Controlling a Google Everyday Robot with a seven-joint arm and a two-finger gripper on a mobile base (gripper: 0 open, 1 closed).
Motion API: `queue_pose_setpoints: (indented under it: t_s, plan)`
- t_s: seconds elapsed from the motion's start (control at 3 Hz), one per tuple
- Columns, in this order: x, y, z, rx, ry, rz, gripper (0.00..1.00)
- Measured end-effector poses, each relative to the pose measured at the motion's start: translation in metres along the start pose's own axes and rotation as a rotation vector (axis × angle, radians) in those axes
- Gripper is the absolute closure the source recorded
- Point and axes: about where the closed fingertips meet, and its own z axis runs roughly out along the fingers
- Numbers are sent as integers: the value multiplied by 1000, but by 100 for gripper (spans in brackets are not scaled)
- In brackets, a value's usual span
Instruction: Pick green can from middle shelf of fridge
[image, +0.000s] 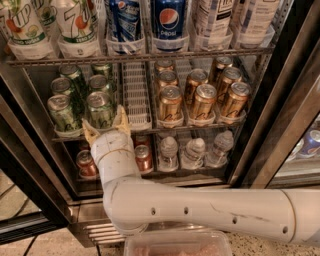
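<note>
Tan two-finger tool, fingers spread, 6 o'clock of green-patterned aluminium can; white slotted plastic track 3 o'clock, gold-brown cans beyond.

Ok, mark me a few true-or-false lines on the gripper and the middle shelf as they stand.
1. The gripper is at the front edge of the middle shelf. True.
2. It has gripped a can. False: its fingers are spread with nothing between them; the nearest green can stands on the shelf just above them.
3. The gold-brown cans stand right of the green ones. True.
4. The lane track between them is full. False: it is bare.
</note>
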Motion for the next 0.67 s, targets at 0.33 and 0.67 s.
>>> queue_pose_setpoints:
  t_s: [0.33,0.67]
  plan:
    - [0,0,17,29,-20,25,41]
    - [1,-2,23,37,-20,22,41]
